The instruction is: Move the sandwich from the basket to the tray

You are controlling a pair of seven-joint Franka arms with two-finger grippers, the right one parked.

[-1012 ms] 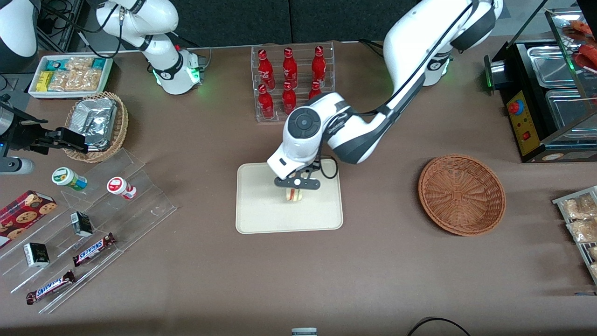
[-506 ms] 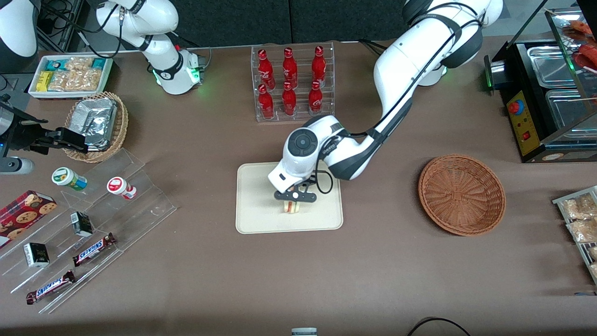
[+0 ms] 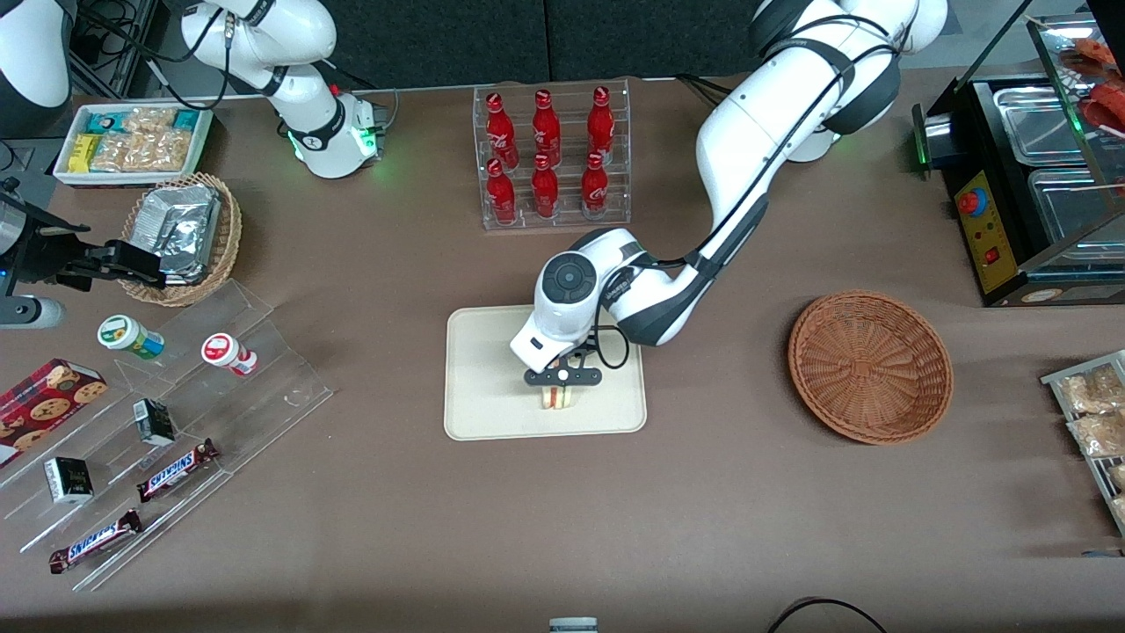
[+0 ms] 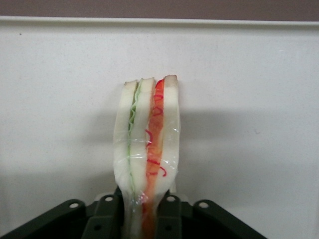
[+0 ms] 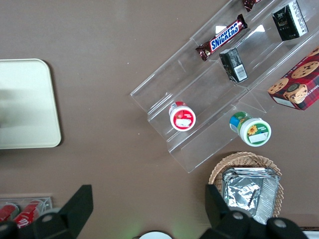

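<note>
We see the gripper (image 3: 556,393) low over the tray (image 3: 479,387), its fingers (image 4: 108,211) clamped on the sandwich (image 3: 555,398), one pad on each bread face. In the wrist view the sandwich (image 4: 147,149) stands on edge, its layers showing: white bread, a thin green line, more bread, an orange-red band, then bread again, with clear wrap around the middle. The tray (image 4: 249,99) fills the ground under it, and the sandwich casts a soft shadow there; we cannot tell whether it touches the tray yet.

Taking the tray as our landmark: the sandwich sits over the part of the tray nearer the front camera and toward the working arm's end. The basket (image 3: 870,366) lies well apart from the tray, toward the working arm's end of the table, with nothing in it. A clear rack of red bottles (image 3: 547,154) stands farther from the front camera than the tray. Toward the parked arm's end, well apart from the tray, a clear stepped stand (image 3: 176,413) carries snack bars and small tubs.
</note>
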